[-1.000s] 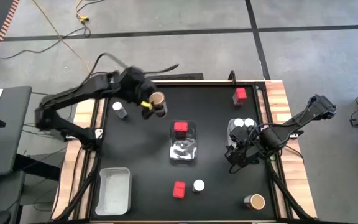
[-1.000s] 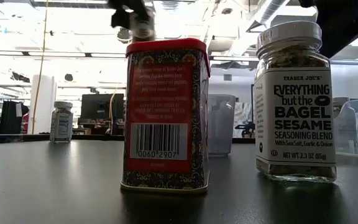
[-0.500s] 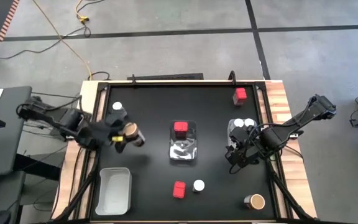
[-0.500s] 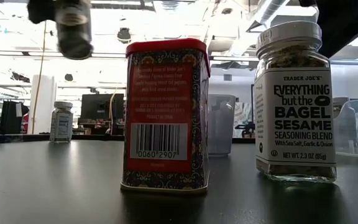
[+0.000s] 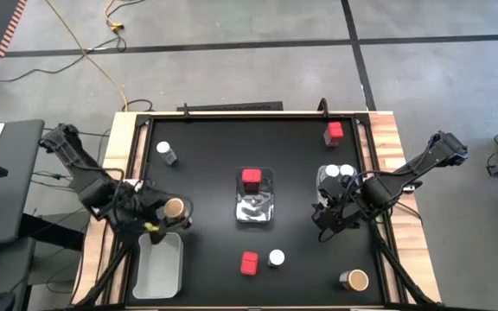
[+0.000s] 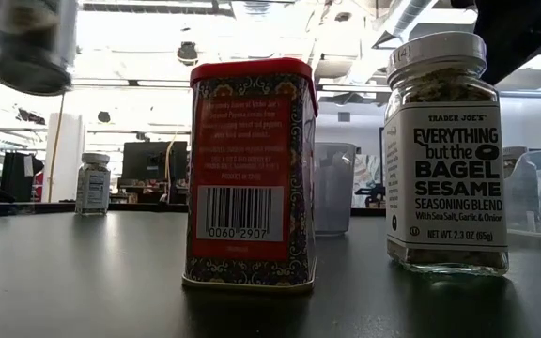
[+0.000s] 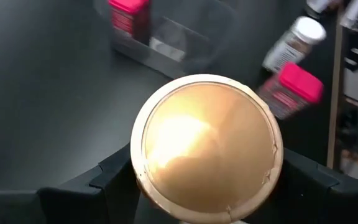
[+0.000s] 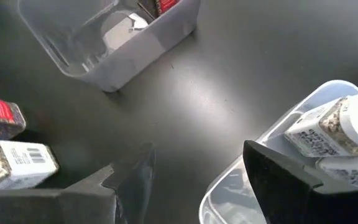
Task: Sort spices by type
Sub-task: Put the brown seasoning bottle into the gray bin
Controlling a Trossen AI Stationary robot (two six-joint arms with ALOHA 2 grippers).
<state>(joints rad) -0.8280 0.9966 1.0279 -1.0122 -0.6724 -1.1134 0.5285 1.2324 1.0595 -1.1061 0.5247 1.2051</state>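
My left gripper [image 5: 171, 212] is shut on a tan-topped spice jar [image 7: 207, 146], held above the table just beyond the clear bin [image 5: 158, 266] at the near left; the jar also shows blurred in the low view [image 6: 31, 42]. My right gripper [image 8: 197, 180] hovers open beside the right bin [image 5: 333, 192], which holds white-lidded jars [image 5: 341, 171]. The middle bin [image 5: 255, 210] holds a red tin [image 5: 251, 177]. Standing on the table are a red tin [image 5: 334, 132], a white-lidded jar [image 5: 166, 153], a red tin [image 5: 249, 263], a white-lidded jar [image 5: 276, 257] and a tan-topped jar [image 5: 354, 279]. My left gripper pinches the tan-topped jar between its two fingers [image 7: 114, 177], which lie on opposite sides of the jar's body just under the lid's rim [image 7: 143, 180]. The fingers come from the table's left, slanting down. The jar hangs clear of the table with its lid up.
In the low view the near red tin [image 6: 250, 174] and the seasoning jar [image 6: 447, 155] stand close to the camera. The wooden table rims [image 5: 121, 142] run along both sides. Bare black tabletop [image 5: 206, 250] lies between the left bin and the near red tin.
My left gripper has swung with the tan-topped jar from the far middle-left of the table toward the near left, sinking a little and turning, and now hangs just beyond the left bin. The jar stays lifted clear. My right arm has kept still.
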